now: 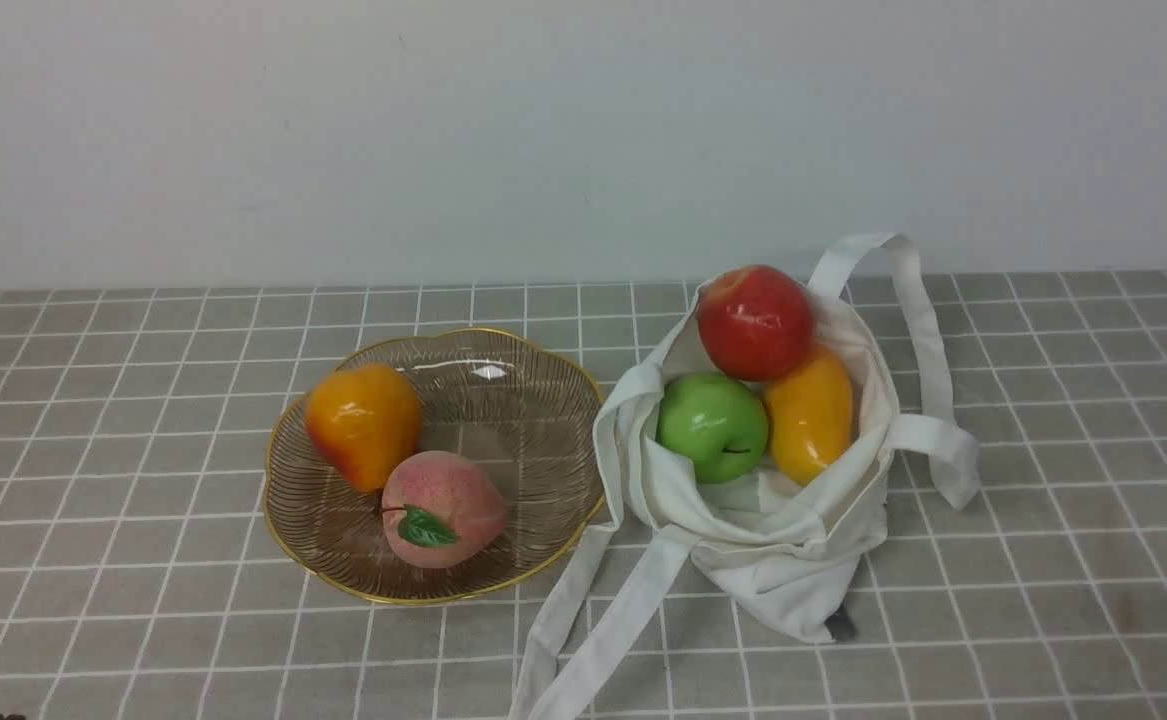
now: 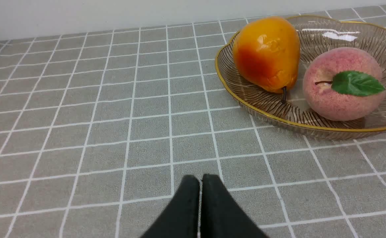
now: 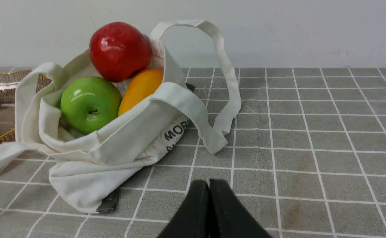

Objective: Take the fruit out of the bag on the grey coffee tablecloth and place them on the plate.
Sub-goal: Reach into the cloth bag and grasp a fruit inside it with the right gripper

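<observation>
**Clerk:** Nearest items first?

**Inspector:** Left gripper [image 2: 200, 180]: black jaws pressed together, nothing between them, low over the cloth [image 1: 93, 450]. The plate [image 1: 523, 420] lies between it and the bag [image 1: 783, 560]. Right gripper [image 3: 209, 185]: jaws likewise pressed together and empty, near the bag on the side away from the plate, not touching it.

**Clerk:** Condition of the bag?

**Inspector:** It lies slumped on the cloth with its mouth open. One strap [image 1: 583, 620] trails from it toward the camera. The other strap loops up behind the bag. There is dark lettering on its side, only partly readable, and a dark tag [image 3: 108, 203] at one lower corner.

**Clerk:** Contents?

**Inspector:** Three fruits, all inside the bag's mouth. The red apple [image 1: 754, 322] sits highest, at the rear. The green apple [image 1: 711, 425] is in front, on the plate side. The mango [image 1: 809, 412] is beside the green apple, under the red one.

**Clerk:** And the plate?

**Inspector:** It is just beside the bag, on the robot's left of it. Bag fabric reaches its rim; I cannot tell whether they touch. It holds a pear [image 1: 363, 422] and a peach [image 1: 443, 508], close together.
</observation>
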### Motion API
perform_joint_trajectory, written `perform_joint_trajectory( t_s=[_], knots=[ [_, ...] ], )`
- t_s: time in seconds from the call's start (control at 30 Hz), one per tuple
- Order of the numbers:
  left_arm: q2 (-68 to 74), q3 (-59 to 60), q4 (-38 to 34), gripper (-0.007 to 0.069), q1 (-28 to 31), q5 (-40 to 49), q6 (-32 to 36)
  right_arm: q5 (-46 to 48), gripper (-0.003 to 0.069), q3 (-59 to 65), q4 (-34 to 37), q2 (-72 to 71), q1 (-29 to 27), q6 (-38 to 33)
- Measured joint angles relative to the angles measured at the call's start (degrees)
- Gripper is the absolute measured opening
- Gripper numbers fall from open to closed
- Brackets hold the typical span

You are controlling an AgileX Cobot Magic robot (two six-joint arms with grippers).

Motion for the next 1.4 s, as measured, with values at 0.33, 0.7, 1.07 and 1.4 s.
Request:
perform_joint_trajectory(
  t_s=[0.33,0.7,1.07,1.4],
  knots=[
    [0.00,0.00,0.00,-0.0008,0.00,0.00,0.00,0.00,-0.0015,0.00,0.00,0.00,0.00,0.00],
    [0.00,0.00,0.00,-0.0008,0.00,0.00,0.00,0.00,-0.0015,0.00,0.00,0.00,0.00,0.00],
    [0.00,0.00,0.00,-0.0008,0.00,0.00,0.00,0.00,-0.0015,0.00,-0.07,0.00,0.00,0.00],
    [0.00,0.00,0.00,-0.0008,0.00,0.00,0.00,0.30,-0.0015,-0.04,-1.77,0.00,0.00,0.00]
  ],
)
